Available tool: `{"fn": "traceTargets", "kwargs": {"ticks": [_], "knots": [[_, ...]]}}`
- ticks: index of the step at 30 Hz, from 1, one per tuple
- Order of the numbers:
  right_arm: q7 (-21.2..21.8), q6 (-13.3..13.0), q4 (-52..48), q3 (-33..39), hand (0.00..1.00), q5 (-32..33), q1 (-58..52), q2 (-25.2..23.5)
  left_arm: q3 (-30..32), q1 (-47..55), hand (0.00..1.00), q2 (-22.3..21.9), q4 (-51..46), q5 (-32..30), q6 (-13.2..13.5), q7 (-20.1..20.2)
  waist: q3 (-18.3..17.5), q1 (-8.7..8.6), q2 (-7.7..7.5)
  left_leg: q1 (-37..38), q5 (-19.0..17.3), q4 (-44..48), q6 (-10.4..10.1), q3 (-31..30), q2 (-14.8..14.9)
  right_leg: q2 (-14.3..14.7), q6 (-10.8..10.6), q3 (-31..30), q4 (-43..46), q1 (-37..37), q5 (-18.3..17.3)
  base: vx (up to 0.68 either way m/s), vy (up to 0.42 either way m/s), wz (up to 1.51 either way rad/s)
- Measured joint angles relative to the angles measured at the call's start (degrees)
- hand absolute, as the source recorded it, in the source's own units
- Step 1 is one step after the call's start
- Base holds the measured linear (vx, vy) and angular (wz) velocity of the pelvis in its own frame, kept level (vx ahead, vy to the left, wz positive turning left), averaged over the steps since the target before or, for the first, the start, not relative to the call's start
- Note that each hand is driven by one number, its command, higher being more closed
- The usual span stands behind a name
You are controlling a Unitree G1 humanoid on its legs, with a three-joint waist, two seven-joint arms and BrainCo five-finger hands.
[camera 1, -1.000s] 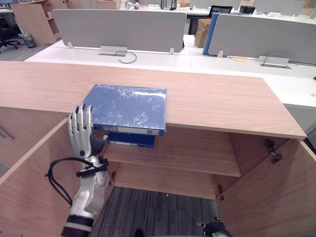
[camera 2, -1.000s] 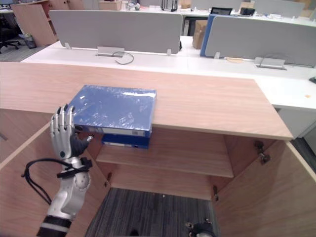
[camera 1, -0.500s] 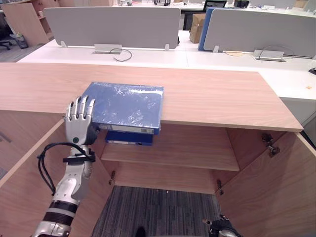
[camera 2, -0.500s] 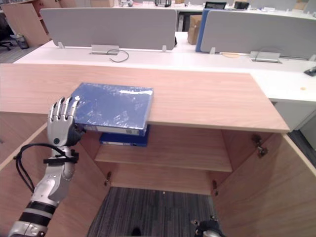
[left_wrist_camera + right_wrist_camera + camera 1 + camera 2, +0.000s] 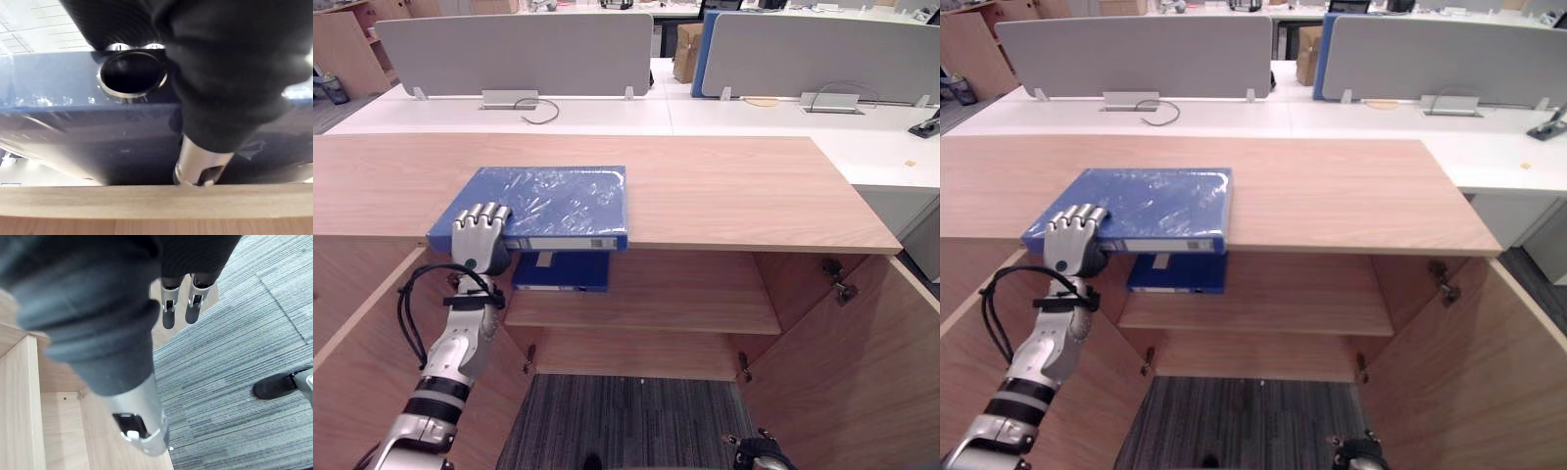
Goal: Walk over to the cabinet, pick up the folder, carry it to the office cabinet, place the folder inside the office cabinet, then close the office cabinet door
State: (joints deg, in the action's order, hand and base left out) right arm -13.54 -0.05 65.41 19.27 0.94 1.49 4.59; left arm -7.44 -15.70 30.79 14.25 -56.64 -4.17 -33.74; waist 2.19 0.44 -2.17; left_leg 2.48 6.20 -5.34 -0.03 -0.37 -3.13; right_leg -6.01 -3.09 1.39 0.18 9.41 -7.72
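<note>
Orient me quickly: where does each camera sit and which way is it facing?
Left eye view: on the head, looking down at the open cabinet; left hand curled on the blue folder.
Right eye view: head, beside it; shares that same scene.
Left wrist view: left wrist, facing the folder's edge from close; dark cover, thumb.
Right wrist view: right wrist, facing down at the carpet; right hand, fingers straight.
</note>
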Motion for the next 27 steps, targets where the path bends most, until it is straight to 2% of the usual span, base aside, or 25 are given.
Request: {"fn": "traceTargets", "kwargs": {"ticks": [8, 11, 13, 14, 16, 17, 19, 20, 22, 23, 26, 27], "knots": [[0.0, 0.0, 0.0, 2.0, 0.0, 0.0, 0.0, 0.1, 0.0, -1.6, 1.0, -0.9, 0.2, 0.4, -0.1, -0.9, 0.1, -0.91, -0.1, 0.6, -0.5, 0.0, 0.1, 0.2, -0.3, -0.3, 0.2, 0.0, -1.3, 1.3, 0.1, 0.0, 0.0, 0.0], [-0.1, 0.1, 0.0, 2.0, 0.0, 0.0, -0.2, 0.1, 0.0, 2.6, 1.0, -5.3, -9.2, 4.4, -0.2, -0.8, 0.2, -1.02, -0.14, 0.6, -0.8, 0.0, 0.1, 0.2, -0.4, -0.4, 0.3, 0.0, -1.6, 1.4, 0.1, 0.0, 0.0, 0.0], [-0.3, 0.1, 0.1, 1.9, 0.0, 0.2, -0.9, 0.0, -2.2, 9.7, 1.0, -10.1, -22.2, 9.8, 1.9, -0.5, 0.2, -1.03, -0.2, 0.5, -1.0, 0.3, 0.2, 0.7, -0.3, -0.4, 0.2, -1.0, -1.1, 1.0, 0.2, 0.03, 0.005, -0.12], [-0.3, 0.1, 0.1, 1.9, 0.0, 0.2, -1.2, -0.1, -3.6, 11.6, 1.0, -11.0, -25.4, 11.6, 3.0, -0.2, 0.2, -0.99, -0.21, 0.5, -1.0, 0.3, 0.2, 0.8, -0.2, -0.4, 0.2, -1.4, -0.8, 0.7, 0.2, 0.03, 0.004, -0.17], [-0.8, 0.1, 0.0, 1.4, 0.0, 2.6, -1.8, 0.0, -9.2, 16.5, 1.0, -12.4, -33.9, 20.9, 9.2, 3.3, 0.2, -1.08, -0.19, 0.4, -1.1, 0.3, 0.2, 1.1, 0.1, -0.2, 0.2, -2.2, 0.2, -0.2, 0.2, 0.01, -0.005, -0.2], [-1.0, 0.0, -1.0, 0.5, 0.0, 5.6, -2.5, -0.3, -11.9, 19.5, 1.0, -12.7, -37.6, 29.3, 13.7, 7.3, 0.1, -1.27, -0.1, 0.4, -1.1, 0.3, 0.2, 1.4, 0.4, 0.1, 0.1, -3.3, 1.0, -0.9, 0.3, 0.0, -0.007, -0.27], [-1.3, -0.2, -4.1, -1.4, 0.0, 8.7, -3.9, -0.6, -12.7, 22.3, 1.0, -13.9, -40.1, 36.0, 16.9, 9.6, -0.1, -1.6, -0.01, 0.4, -1.4, 0.3, 0.1, 1.6, 0.8, 0.2, 0.0, -4.2, 1.4, -1.6, 0.3, -0.03, -0.006, -0.3], [-1.5, -0.5, -8.4, -2.7, 0.0, 10.9, -6.0, -0.8, -12.7, 24.6, 1.0, -15.2, -41.2, 41.8, 18.2, 11.1, -0.2, -1.87, 0.18, 0.4, -1.6, 0.3, 0.0, 1.8, 1.3, 0.4, 0.0, -4.8, 1.8, -2.0, 0.3, -0.06, -0.014, -0.26], [-1.7, -1.3, -15.1, -3.7, 0.0, 12.8, -9.5, -1.1, -12.1, 27.5, 1.0, -17.3, -41.9, 49.9, 19.0, 12.6, -0.6, -2.13, 0.57, 0.4, -1.8, 0.3, 0.0, 2.1, 1.6, 0.6, 0.0, -5.0, 2.5, -2.5, 0.4, -0.07, -0.013, -0.13], [-2.1, -2.3, -22.4, -3.8, 0.0, 15.3, -12.8, -1.5, -11.0, 30.0, 1.0, -18.8, -41.9, 58.6, 19.5, 14.8, -0.9, -2.29, 0.65, 0.5, -1.8, 0.3, 0.1, 2.1, 1.6, 0.8, -0.1, -4.9, 2.7, -2.6, 0.4, -0.08, -0.009, -0.06], [-2.4, -5.3, -34.5, -5.2, 0.0, 20.7, -17.2, -2.7, -9.4, 33.5, 1.0, -21.0, -42.0, 73.8, 19.5, 18.7, -1.0, -2.68, 0.71, 0.5, -2.2, 0.1, 0.2, 2.1, 1.6, 0.9, -0.3, -5.0, 2.7, -2.7, 0.5, -0.09, -0.009, -0.07], [-2.4, -5.8, -37.0, -5.4, 0.0, 21.0, -17.9, -3.1, -9.3, 34.1, 1.0, -21.4, -42.0, 75.8, 19.5, 19.3, -1.1, -2.74, 0.72, 0.5, -2.2, 0.0, 0.2, 2.1, 1.6, 0.9, -0.3, -5.0, 2.7, -2.8, 0.5, -0.11, -0.009, -0.09]]}}
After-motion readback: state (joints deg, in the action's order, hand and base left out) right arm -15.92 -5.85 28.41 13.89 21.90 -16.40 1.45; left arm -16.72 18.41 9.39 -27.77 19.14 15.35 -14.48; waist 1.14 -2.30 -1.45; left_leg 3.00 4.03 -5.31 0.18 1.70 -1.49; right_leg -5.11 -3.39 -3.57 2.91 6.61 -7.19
